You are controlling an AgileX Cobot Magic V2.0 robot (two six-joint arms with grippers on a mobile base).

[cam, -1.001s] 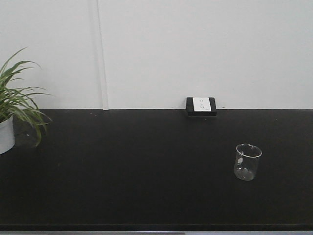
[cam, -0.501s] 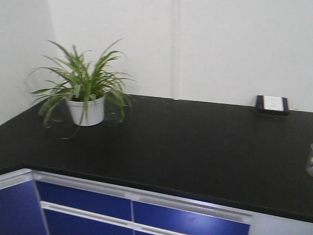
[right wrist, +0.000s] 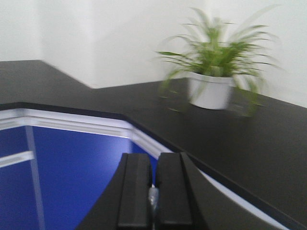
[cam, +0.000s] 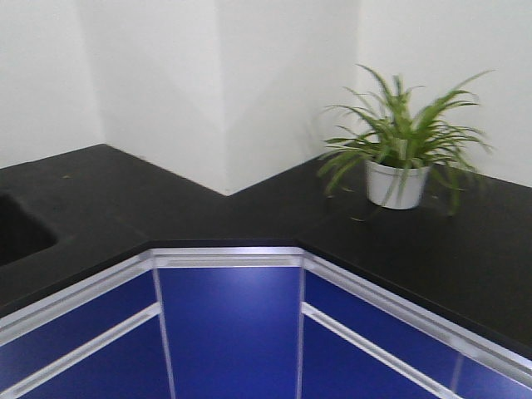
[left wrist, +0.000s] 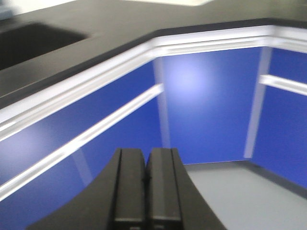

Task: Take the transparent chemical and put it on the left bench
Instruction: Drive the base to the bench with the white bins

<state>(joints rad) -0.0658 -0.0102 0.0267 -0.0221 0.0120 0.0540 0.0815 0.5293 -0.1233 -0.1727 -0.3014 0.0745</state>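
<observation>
Right gripper (right wrist: 153, 165) was clamped shut and empty, a sliver of cabinet rail showing between the pads (right wrist: 136, 191); left gripper (left wrist: 145, 158) shut, nothing seen in it. Both stayed shut through the turn. Since half a second back: potted plant (cam: 397, 179) crossed left to right, socket gone, sink recess (cam: 21, 233) appeared. Left bench unconfirmed.

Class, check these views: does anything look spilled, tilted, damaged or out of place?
Nothing stands out. The green leafy plant in its white pot stands upright on the black counter, no spill shows, and the blue cabinet fronts sit shut.
</observation>
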